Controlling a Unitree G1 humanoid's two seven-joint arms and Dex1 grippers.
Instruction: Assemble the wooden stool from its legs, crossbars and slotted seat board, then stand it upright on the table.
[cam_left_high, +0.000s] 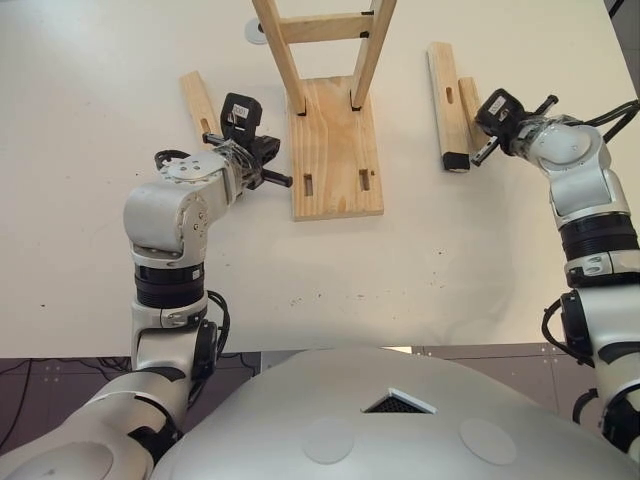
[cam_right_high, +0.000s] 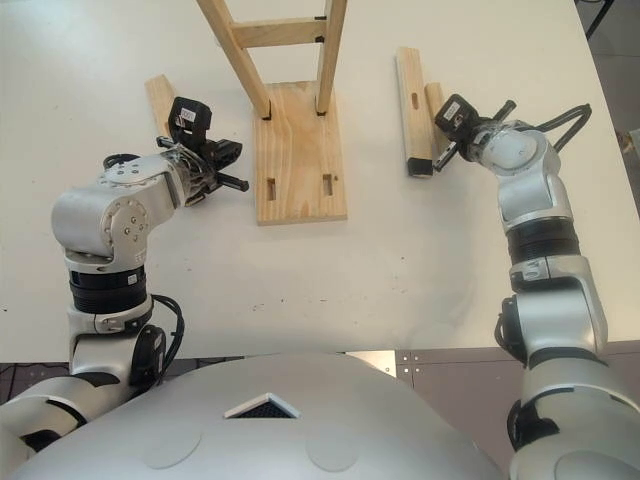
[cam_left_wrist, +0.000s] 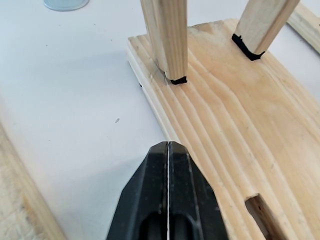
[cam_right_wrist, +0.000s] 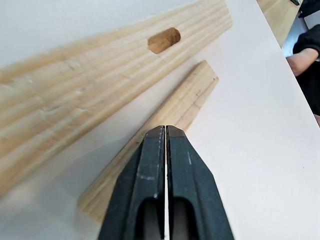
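Observation:
The slotted seat board (cam_left_high: 336, 150) lies flat on the white table. Two legs (cam_left_high: 283, 55) stand in its far slots, joined by a crossbar (cam_left_high: 325, 27); the two near slots (cam_left_high: 308, 184) are bare. My left gripper (cam_left_high: 283, 180) is shut on nothing, just left of the board's near half, and its fingertips (cam_left_wrist: 168, 146) sit close to the board's edge (cam_left_wrist: 150, 100). A loose leg (cam_left_high: 447, 105) with a black tip and a short crossbar (cam_left_high: 468, 98) lie to the right. My right gripper (cam_left_high: 482, 152) is shut and empty, low over that short crossbar (cam_right_wrist: 185, 105).
Another loose wooden piece (cam_left_high: 198, 100) lies behind my left gripper. A small round disc (cam_left_high: 258, 33) sits at the far side, left of the standing legs. The table's right edge (cam_right_wrist: 280, 55) runs well beyond the short crossbar. Bare table (cam_left_high: 400, 270) spreads in front of the board.

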